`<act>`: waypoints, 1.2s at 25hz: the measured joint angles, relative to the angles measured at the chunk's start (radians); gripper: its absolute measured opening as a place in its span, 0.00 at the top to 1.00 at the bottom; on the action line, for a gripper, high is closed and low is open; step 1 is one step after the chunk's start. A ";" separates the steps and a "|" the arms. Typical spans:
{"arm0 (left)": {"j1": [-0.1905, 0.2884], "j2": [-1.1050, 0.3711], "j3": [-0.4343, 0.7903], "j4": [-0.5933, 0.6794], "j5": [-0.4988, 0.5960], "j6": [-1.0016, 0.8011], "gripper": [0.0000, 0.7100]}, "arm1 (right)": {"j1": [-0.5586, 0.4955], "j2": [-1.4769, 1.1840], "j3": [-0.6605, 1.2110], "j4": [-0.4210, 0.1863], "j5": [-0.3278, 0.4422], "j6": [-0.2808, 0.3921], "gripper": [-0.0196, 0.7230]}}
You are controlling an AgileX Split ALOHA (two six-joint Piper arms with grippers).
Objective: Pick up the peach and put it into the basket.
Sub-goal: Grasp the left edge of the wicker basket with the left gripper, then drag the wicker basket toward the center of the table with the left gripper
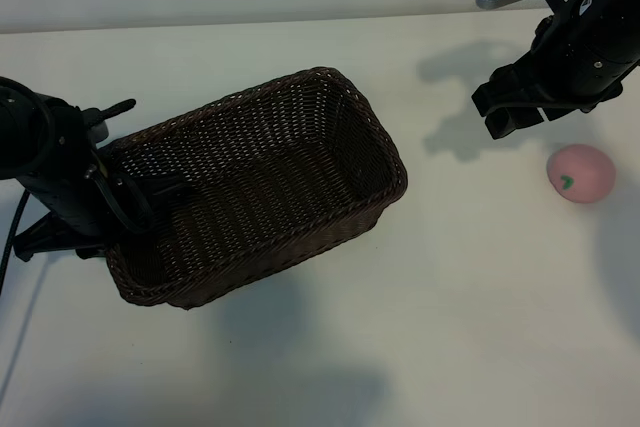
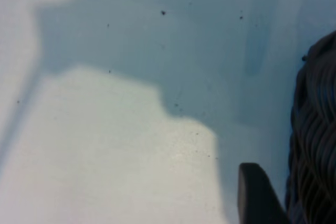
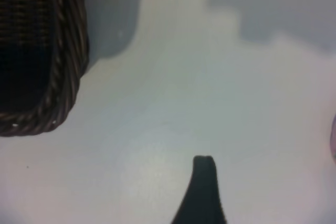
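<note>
Black and bulky, the left gripper [image 1: 135,209] sits at the left end of the large dark-brown woven wicker basket [image 1: 330,137], straddling its braided rim; whether its fingers clamp the weave I cannot tell. Rightward, the white table [image 1: 420,327] lies almost bare. Higher at right, the right gripper [image 1: 505,117] hovers with fingers closed together, just beside the small round pale-pink peach [image 1: 580,173] resting on the table, well apart from the basket.

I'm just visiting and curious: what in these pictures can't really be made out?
- Left gripper: exterior view, whether it clamps the basket rim; arm and dark weave hide it.
- Peach: right wrist view, only a sliver at the edge.
- Right gripper: exterior view, fingertips blend together, dark.
</note>
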 joint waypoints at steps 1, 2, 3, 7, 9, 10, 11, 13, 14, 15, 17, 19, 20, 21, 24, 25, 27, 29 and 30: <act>0.000 0.000 0.000 -0.001 -0.001 0.000 0.58 | 0.000 0.000 0.000 0.000 0.000 0.000 0.17; 0.000 0.000 0.000 -0.001 -0.001 0.000 0.58 | 0.000 0.000 0.000 0.000 0.000 0.000 0.17; 0.000 0.000 0.000 -0.002 -0.001 0.004 0.58 | 0.000 0.000 0.000 0.000 0.000 0.000 0.17; 0.000 0.000 0.000 -0.002 -0.004 0.011 0.58 | 0.000 0.000 0.000 0.000 0.000 0.000 0.17; 0.000 0.000 0.000 -0.005 -0.006 0.026 0.58 | 0.000 0.000 0.000 0.000 0.000 0.000 0.17; 0.000 0.000 0.000 -0.010 -0.007 0.038 0.58 | 0.000 0.000 0.000 0.000 0.000 0.000 0.17; 0.000 0.000 0.000 -0.019 -0.011 0.050 0.59 | 0.000 0.000 0.000 0.000 0.000 0.000 0.17; 0.000 0.000 0.000 -0.041 -0.021 0.072 0.61 | 0.000 0.000 0.000 0.000 0.000 0.000 0.17; 0.002 -0.001 0.000 -0.065 -0.029 0.087 0.61 | 0.000 0.000 0.000 0.000 0.000 0.000 0.17; 0.008 -0.006 0.000 -0.083 -0.034 0.099 0.63 | 0.000 0.000 0.000 0.000 0.000 0.000 0.17; 0.024 -0.021 0.000 -0.133 -0.043 0.137 0.71 | 0.000 0.000 0.000 0.000 0.000 0.000 0.17; 0.047 -0.040 0.001 -0.186 -0.043 0.190 0.75 | 0.000 0.000 0.000 0.000 0.000 0.000 0.17; 0.060 -0.049 0.001 -0.218 -0.044 0.224 0.77 | 0.000 0.000 0.000 0.000 0.000 0.000 0.17; 0.070 -0.056 0.002 -0.248 -0.044 0.260 0.77 | 0.000 0.000 0.000 0.000 0.000 0.000 0.17; 0.105 -0.083 0.007 -0.340 -0.043 0.359 0.77 | 0.000 0.000 0.000 0.000 0.000 0.000 0.17; 0.114 -0.090 0.009 -0.364 -0.043 0.388 0.77 | 0.000 0.000 0.000 0.000 0.000 0.000 0.17; 0.129 -0.097 0.008 -0.418 -0.044 0.450 0.77 | 0.000 0.000 0.000 0.000 0.000 0.000 0.17; 0.133 -0.099 0.008 -0.465 -0.046 0.501 0.77 | 0.000 0.000 0.000 0.000 0.000 0.000 0.17; 0.135 -0.099 0.008 -0.487 -0.046 0.519 0.77 | 0.000 0.000 0.000 0.000 0.000 0.000 0.17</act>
